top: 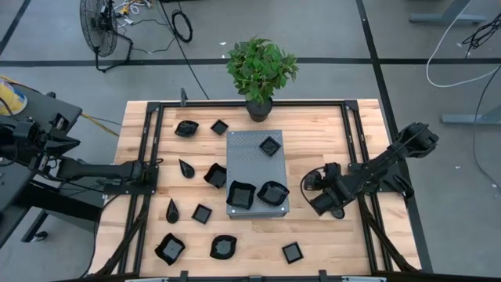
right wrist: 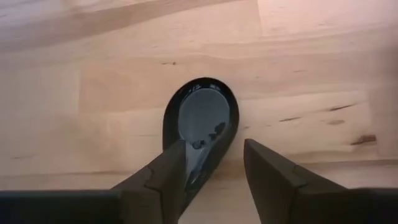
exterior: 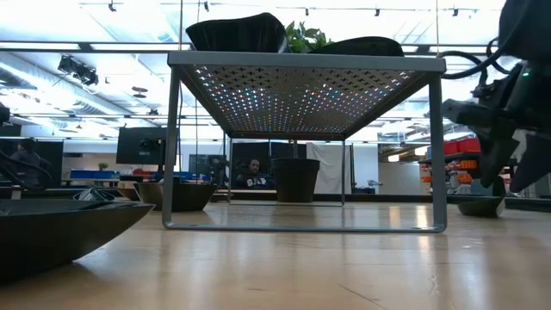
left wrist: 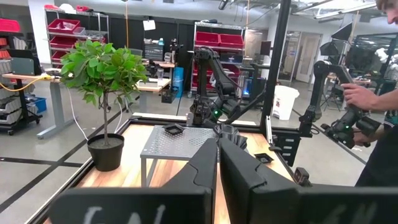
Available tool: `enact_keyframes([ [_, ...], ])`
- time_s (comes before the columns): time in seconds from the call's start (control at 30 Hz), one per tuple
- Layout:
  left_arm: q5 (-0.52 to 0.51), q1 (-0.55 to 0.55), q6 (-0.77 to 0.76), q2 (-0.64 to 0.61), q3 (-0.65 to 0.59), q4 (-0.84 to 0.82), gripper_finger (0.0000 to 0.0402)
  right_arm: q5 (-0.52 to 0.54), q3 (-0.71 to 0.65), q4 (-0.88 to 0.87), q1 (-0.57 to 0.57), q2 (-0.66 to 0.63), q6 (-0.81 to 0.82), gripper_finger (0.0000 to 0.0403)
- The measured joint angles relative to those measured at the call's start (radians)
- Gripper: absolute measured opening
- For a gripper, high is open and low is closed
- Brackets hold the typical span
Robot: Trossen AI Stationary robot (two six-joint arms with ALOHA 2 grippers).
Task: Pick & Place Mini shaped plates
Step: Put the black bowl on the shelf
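Several small glossy black dishes lie scattered on the wooden table (top: 329, 235). Three more sit on top of the grey perforated slab (top: 254, 160): a small square one (top: 270, 146), a larger square one (top: 239, 194) and a rounded one (top: 272, 192). My right gripper (top: 315, 185) is open just right of the slab, pointing down over a teardrop dish (right wrist: 202, 121) that lies flat on the wood. Its fingers stand on either side of the dish's narrow end (right wrist: 198, 163). My left gripper (top: 150, 174) waits shut at the table's left edge. My right gripper comes from above at the teardrop dish's narrow end, the dish lying along the gap. One finger (right wrist: 165, 177) overlaps the rim there. I cannot tell whether it touches. The other finger (right wrist: 273, 177) stands off the dish, over bare wood.
A potted plant (top: 261, 70) stands at the far edge behind the slab. A black frame rail (top: 356, 141) runs along the table's right side, close to the right arm. Loose dishes lie left of the slab (top: 215, 175) and along the near edge (top: 292, 251). A person stands beyond the table (left wrist: 379, 124).
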Motion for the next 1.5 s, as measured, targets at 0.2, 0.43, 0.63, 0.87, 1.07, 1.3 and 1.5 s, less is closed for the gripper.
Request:
enact_keyframes([
  [0.2,0.000,0.000,0.000,0.000,0.000,0.000,0.0023,-0.001,-0.041,0.092,-0.035,0.000,0.000,0.0165],
  [0.43,0.000,0.000,0.000,0.000,0.000,0.000,0.0023,-0.025,-0.082,0.144,-0.049,0.000,0.000,0.0165],
  [0.63,0.000,0.000,0.000,0.000,0.000,0.000,0.0023,-0.025,-0.103,0.162,-0.068,0.000,0.000,0.0165],
  [0.87,0.000,0.000,0.000,0.000,0.000,0.000,0.0023,-0.022,-0.105,0.179,-0.081,0.000,0.000,0.0131],
  [1.07,0.000,0.000,0.000,0.000,0.000,0.000,0.0023,-0.018,-0.105,0.194,-0.081,0.001,0.000,0.0072],
  [1.3,0.000,0.000,0.000,0.000,0.000,0.000,0.0023,-0.018,-0.105,0.204,-0.081,0.001,-0.009,0.0021],
  [1.5,0.000,0.000,0.000,0.000,0.000,0.000,0.0023,-0.017,-0.105,0.209,-0.081,0.001,-0.013,0.0005],
])
